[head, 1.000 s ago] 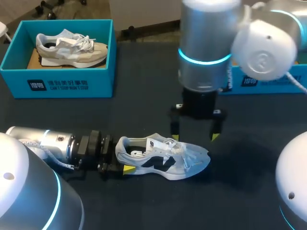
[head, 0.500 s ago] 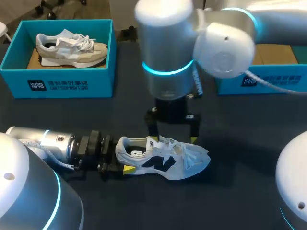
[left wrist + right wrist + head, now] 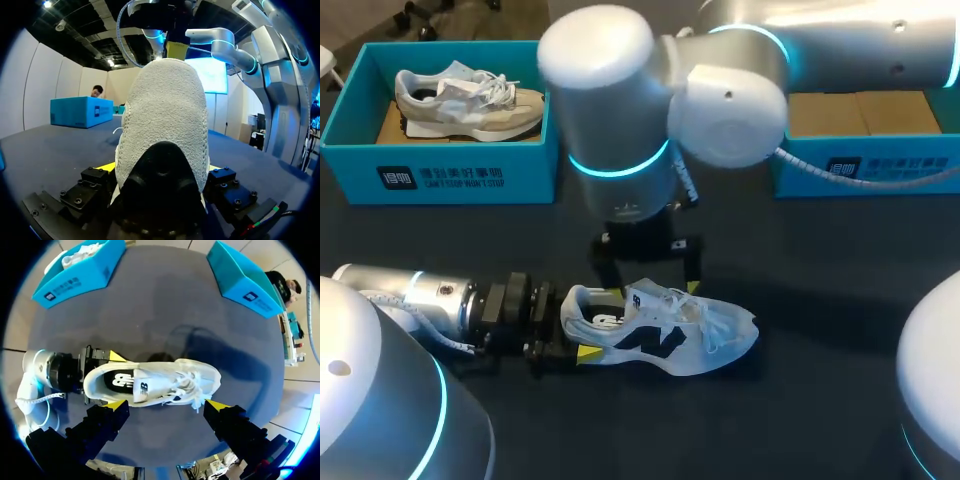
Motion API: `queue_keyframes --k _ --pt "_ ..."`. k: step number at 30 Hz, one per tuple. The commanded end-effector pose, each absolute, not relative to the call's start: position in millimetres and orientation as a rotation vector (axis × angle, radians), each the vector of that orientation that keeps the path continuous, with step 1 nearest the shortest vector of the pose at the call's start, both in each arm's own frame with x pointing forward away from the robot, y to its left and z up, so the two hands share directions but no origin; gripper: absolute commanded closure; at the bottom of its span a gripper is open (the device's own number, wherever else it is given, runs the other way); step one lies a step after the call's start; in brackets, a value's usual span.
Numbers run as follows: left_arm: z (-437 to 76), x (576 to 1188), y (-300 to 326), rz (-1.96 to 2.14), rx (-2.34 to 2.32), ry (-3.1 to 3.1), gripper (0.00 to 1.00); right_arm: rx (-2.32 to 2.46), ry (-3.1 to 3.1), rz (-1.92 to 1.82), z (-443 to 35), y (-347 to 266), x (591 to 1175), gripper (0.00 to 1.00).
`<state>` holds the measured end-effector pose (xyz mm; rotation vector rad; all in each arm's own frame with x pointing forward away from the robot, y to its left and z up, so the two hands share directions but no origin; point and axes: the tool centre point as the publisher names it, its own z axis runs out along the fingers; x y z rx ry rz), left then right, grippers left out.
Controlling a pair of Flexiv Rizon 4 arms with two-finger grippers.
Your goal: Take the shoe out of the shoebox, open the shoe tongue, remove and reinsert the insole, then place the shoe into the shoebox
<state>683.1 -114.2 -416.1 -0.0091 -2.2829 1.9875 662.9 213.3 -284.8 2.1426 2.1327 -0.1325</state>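
While shoe [image 3: 660, 335] stays clamped, right hand [image 3: 654, 288] moved heelward.

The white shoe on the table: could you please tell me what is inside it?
Inside the white shoe, a dark insole shows at the heel opening. Further forward, the tongue and laces cover it, so the toe end cannot be seen.

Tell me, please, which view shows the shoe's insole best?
The right wrist view: it looks straight down into the shoe, showing the black insole. The head view shows a sliver; the left wrist view only the heel.
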Motion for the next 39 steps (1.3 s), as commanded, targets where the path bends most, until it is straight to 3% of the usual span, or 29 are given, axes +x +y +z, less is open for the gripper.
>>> queue_keyframes --k 1,39 --pt "-416.3 683.1 -115.0 1.989 -0.008 -2.284 1.00 2.033 1.861 -0.379 -299.6 234.5 656.3 0.00" --pt "-416.3 683.1 -115.0 1.989 -0.008 -2.284 1.00 2.133 1.464 -0.442 -350.3 225.8 669.7 0.00"
